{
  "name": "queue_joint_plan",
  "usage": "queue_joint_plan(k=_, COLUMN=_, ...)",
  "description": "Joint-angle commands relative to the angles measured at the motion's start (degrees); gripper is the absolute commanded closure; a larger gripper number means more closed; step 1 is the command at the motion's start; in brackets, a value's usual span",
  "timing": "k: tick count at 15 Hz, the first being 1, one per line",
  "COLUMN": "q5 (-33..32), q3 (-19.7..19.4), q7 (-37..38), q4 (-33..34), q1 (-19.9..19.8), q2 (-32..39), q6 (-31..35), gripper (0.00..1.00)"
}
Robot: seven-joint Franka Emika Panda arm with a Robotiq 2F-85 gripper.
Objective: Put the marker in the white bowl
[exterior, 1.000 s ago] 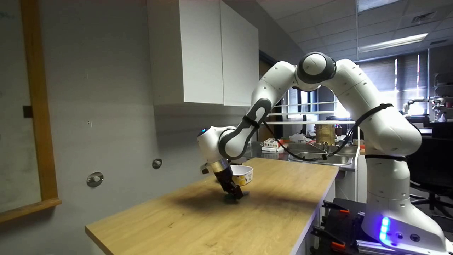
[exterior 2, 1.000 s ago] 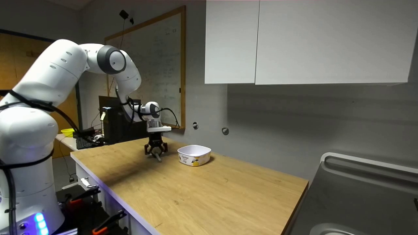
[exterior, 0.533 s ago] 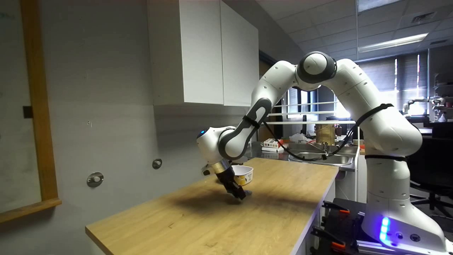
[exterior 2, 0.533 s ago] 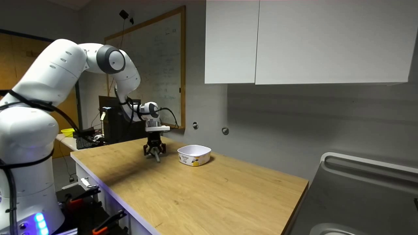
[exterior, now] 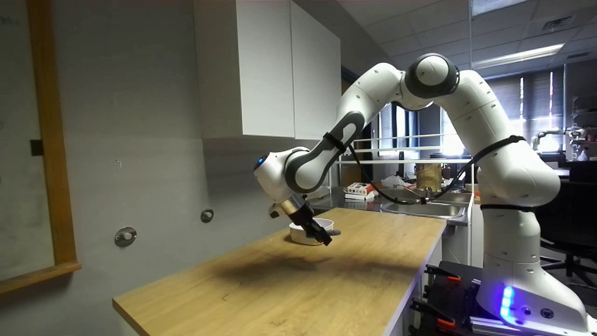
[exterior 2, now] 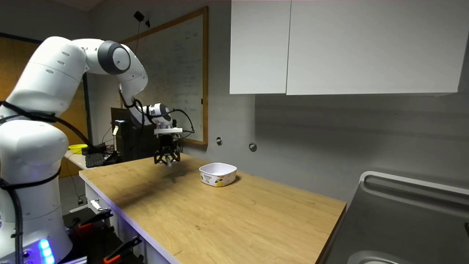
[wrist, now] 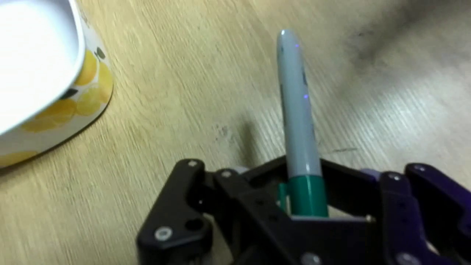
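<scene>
The marker has a grey barrel and a green cap; in the wrist view the marker (wrist: pixel 298 106) points up and away from the jaws. My gripper (wrist: pixel 303 167) is shut around its green end, part of which is hidden by the jaws. In an exterior view the gripper (exterior 2: pixel 167 160) hangs above the counter with the marker's pale tip sticking out below. In an exterior view the marker (exterior: pixel 335 232) also shows beside the gripper. The white bowl (exterior 2: pixel 212 179), with lemon print, stands upright on the counter, apart from the gripper; it is at upper left in the wrist view (wrist: pixel 88 84).
The wooden counter (exterior 2: pixel 234 212) carries the bowl. A wall with white cupboards (exterior 2: pixel 329 47) runs along its back. A sink (exterior: pixel 433 210) and a dark stove-like surface (exterior 2: pixel 395 223) lie past the counter's end. Clamps (exterior 2: pixel 122 249) sit near the robot base.
My gripper has risen off the counter with the marker in it and moved slightly left in an exterior view. The bowl has not moved.
</scene>
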Motion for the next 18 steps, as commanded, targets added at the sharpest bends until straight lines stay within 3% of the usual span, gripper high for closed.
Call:
queue_joint_plan(k=1, q5=-0.80, q3=0.52, q7=3.27, q4=0.34, q1=1.52, q2=-4.77, q6=-8.37, gripper=0.96)
queue_joint_plan(k=8, q5=-7.86, q3=1.29, q7=-1.67, q4=10.64, q1=2.45, q2=-4.63, q6=-19.89, gripper=0.95)
queue_joint_plan(k=18, q5=-16.84, q3=0.94, q7=-17.35, q4=25.06, q1=1.46, q2=5.22, q6=-16.17, gripper=0.94)
